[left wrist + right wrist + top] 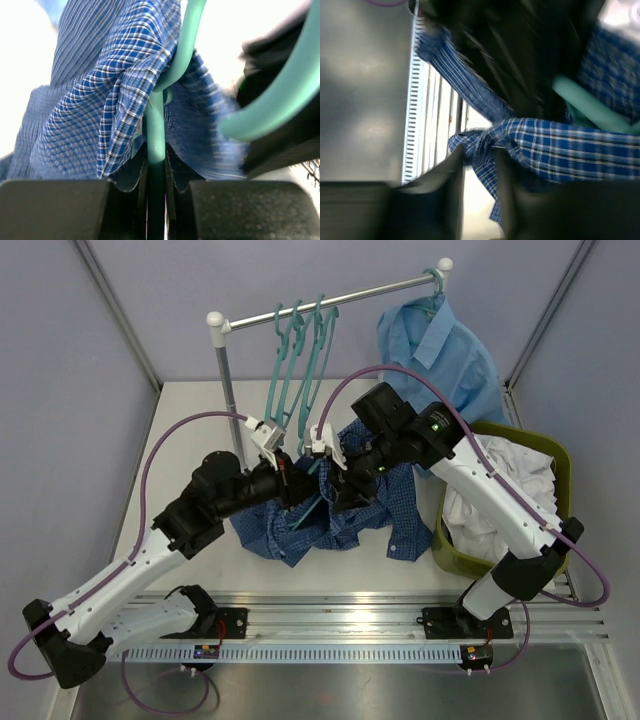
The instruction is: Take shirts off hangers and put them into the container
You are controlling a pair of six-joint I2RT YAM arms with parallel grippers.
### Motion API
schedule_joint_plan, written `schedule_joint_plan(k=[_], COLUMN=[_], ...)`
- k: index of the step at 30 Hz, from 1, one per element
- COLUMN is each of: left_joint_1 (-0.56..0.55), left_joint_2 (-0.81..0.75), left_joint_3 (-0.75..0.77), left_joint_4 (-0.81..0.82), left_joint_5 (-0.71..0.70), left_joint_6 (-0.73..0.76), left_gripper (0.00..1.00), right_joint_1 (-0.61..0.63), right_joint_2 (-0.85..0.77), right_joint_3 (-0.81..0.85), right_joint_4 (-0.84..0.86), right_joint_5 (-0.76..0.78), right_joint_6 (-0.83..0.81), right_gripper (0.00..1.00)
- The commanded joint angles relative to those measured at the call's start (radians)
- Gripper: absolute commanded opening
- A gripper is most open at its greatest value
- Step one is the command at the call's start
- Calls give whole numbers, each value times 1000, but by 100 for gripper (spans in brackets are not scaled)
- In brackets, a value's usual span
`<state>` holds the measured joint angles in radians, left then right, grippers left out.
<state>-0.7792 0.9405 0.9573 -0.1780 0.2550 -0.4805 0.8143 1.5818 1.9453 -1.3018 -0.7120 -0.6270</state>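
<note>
The dark blue check shirt [345, 520] is held up bunched above the table between my arms, still draped over a teal hanger [309, 512]. My left gripper [293, 488] is shut on that hanger's stem [156, 145], with check cloth [115, 90] hanging around it. In the blurred right wrist view a gathered fold of the same shirt [555, 150] sits between the jaws of my right gripper [480, 156], which is opening. The olive-green container [562, 462] stands at the right, with a white shirt [500, 490] in it. A light blue shirt [440, 350] hangs on the rail.
A silver rail [330, 298] on a post [228, 380] crosses the back, with four bare teal hangers [300, 345] on it. A second teal hanger arc [280, 100] passes close to the left wrist camera. Grey walls enclose the table.
</note>
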Motion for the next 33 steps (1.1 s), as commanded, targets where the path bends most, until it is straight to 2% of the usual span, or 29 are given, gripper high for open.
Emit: schedule_joint_plan(k=[1,3,5,6,10,14,19,22,28,30,33], left_joint_1=[8,12,15,17,17,17,17,17,17,17,17], left_joint_2=[-57,-74,-106,-118,-155,-148,-115,-100,-92,-89,-75], left_joint_3=[-26,-78,-123,-164,-221,-201,-137,-120,-117,-112,-103], left_joint_4=[173,173,202,206,204,135,57,45,81,86,94], left_joint_5=[120,153,190,197,233,263,329,362,406,405,370], left_joint_6=[98,137,200,223,342,427,474,497,485,485,485], left_gripper=[0,0,0,0,0,0,0,0,0,0,0], right_joint_1=[11,6,3,2,-45,-122,-130,-130,-115,-92,-41], right_joint_2=[-28,-49,-89,-103,-163,-190,-186,-175,-138,-131,-100], right_joint_3=[-37,-11,18,55,138,165,-31,-112,-138,-160,-196], right_joint_4=[35,6,-65,-98,-264,-292,-255,-194,-160,-160,-166], right_joint_5=[191,194,178,174,128,114,146,137,128,117,91], right_joint_6=[49,-11,-104,-149,-308,-446,-557,-548,-514,-505,-484], right_gripper=[46,65,77,79,82,83,86,85,80,70,45])
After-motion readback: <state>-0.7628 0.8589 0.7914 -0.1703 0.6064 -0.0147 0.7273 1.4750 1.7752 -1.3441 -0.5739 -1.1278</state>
